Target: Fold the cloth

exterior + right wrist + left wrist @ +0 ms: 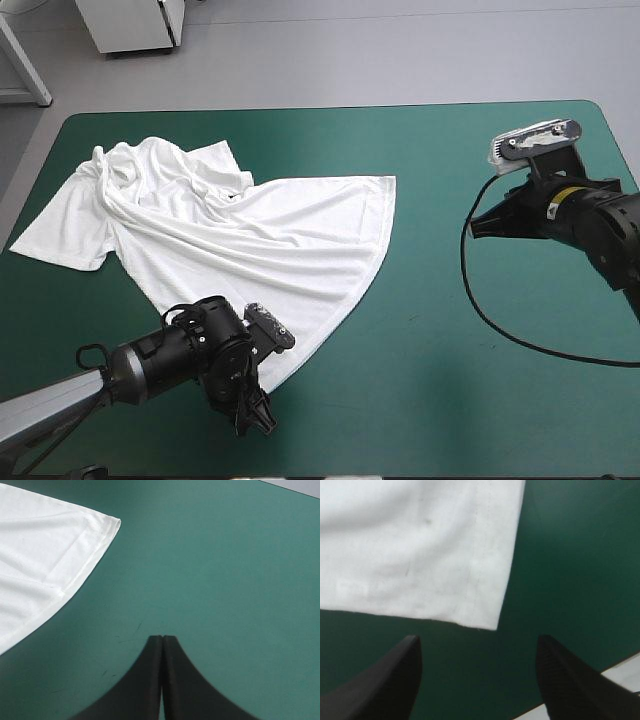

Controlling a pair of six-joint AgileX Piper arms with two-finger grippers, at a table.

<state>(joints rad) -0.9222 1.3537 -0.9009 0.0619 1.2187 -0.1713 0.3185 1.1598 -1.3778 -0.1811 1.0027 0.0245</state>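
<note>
- One white T-shirt [250,235] lies loosely spread on the left half of the counter [450,400], from about 10 o'clock in toward the centre.
- Its upper part is bunched in folds at 10 o'clock, and one sleeve reaches the counter's left edge at 9 o'clock.
- Its hem runs from a corner near the counter's middle down to a second corner at 7 o'clock.
- At 7 o'clock the left gripper [255,418] sits just beside that nearer corner. Its black fingers [395,680] stand wide apart with nothing between them, and the hem corner lies on the teal-green cover just ahead of the gap.
- At 3 o'clock the right gripper [483,226] points toward 9 o'clock, well apart from the shirt. Its fingers [145,680] are pressed together into one pointed arch — empty, over bare cover, with the hem's farther corner ahead and off to one side.
</note>
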